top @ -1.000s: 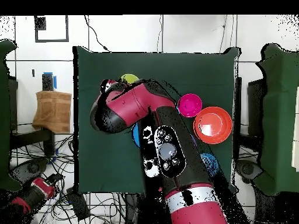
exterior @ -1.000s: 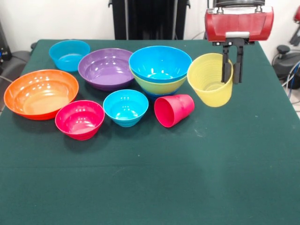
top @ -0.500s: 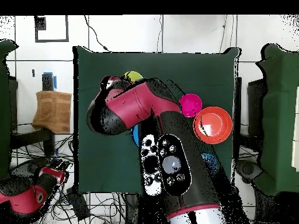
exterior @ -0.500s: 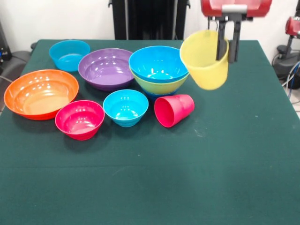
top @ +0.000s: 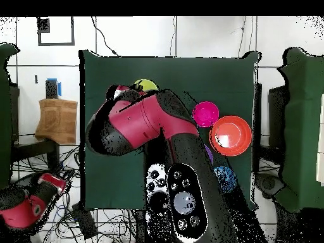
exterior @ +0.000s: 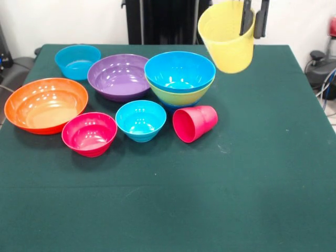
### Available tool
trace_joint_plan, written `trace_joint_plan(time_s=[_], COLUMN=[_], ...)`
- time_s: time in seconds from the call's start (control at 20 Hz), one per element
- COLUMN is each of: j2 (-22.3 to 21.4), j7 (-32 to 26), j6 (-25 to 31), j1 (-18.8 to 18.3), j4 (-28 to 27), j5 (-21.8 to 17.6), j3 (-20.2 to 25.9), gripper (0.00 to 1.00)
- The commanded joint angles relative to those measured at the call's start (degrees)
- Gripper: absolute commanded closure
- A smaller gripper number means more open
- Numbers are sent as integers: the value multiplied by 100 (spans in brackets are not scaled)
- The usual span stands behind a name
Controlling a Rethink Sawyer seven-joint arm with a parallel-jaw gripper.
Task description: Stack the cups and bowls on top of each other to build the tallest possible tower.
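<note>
Gripping the wall of the translucent yellow plastic cup, the black two-fingered gripper hangs at the top edge of the front view, one finger inside the rim and one outside, so the cup is off the table, tilted with its mouth turned toward the left, above and to the right of the stacked bowls. On the dark green cloth-covered table, the wide orange plastic bowl sits at the left edge. Beside it stands the broad purple plastic bowl, touching the bright blue plastic bowl, which is nested in a lime green plastic bowl. A cyan plastic bowl stands at the far left corner. In the nearer row are the small pink-red plastic bowl and a small cyan plastic bowl, just beside each other. The red-pink plastic tumbler lies on its side right of them, mouth facing the front.
</note>
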Motion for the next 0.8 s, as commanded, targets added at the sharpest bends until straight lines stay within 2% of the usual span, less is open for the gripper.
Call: trace_joint_plan(time_s=[0.05, 0.55, 0.8], j2=[-38, -235, -241], j7=[-1056, -1206, -1100], j6=[619, 923, 673], j1=[91, 216, 194], j4=[579, 613, 776], j5=[-217, -445, -544], j3=[-10, -170, -242], gripper=[100, 100, 100])
